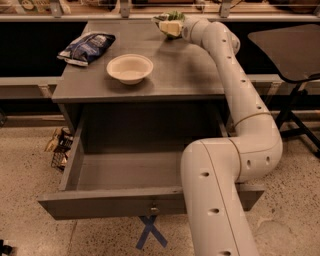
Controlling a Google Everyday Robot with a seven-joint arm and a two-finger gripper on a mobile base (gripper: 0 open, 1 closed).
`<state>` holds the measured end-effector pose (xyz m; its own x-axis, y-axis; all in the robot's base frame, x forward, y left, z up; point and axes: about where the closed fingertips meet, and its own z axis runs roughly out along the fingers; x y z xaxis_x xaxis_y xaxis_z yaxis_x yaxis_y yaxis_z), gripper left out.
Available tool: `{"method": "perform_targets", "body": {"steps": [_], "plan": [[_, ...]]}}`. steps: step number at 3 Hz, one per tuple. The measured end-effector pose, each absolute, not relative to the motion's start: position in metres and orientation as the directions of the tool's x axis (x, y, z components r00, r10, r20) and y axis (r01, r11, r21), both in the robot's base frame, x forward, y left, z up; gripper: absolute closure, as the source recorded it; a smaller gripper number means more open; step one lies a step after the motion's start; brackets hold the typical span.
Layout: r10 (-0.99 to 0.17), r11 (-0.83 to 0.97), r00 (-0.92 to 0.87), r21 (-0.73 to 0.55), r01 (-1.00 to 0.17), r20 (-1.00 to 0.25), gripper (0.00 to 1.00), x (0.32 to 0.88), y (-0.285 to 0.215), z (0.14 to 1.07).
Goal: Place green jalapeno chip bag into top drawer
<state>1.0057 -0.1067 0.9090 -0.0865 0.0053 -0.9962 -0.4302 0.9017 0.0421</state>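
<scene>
The robot's two-finger gripper (169, 27) reaches to the far back edge of the grey table (190, 75), right at the small shiny green jalapeno chip bag (175, 15); whether it has clamped the bag cannot be told. The wide, shallow grey top drawer (100, 205) stands pulled out and empty, so opening appears done, while carrying the bag over and dropping it in remains. On show: one green bag, one dark blue chip bag (86, 48), one white bowl (130, 68), one open drawer.
</scene>
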Motion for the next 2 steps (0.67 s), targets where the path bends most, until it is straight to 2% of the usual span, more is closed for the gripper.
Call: {"method": "perform_targets", "body": {"steps": [1, 2], "plan": [[-0.004, 0.892, -0.096, 0.04, -0.451, -0.995, 0.41, 1.0033, -0.1004, 0.9052], [-0.012, 0.879, -0.104, 0.039, -0.475, -0.995, 0.72, 0.9999, -0.0942, 0.9023]]}}
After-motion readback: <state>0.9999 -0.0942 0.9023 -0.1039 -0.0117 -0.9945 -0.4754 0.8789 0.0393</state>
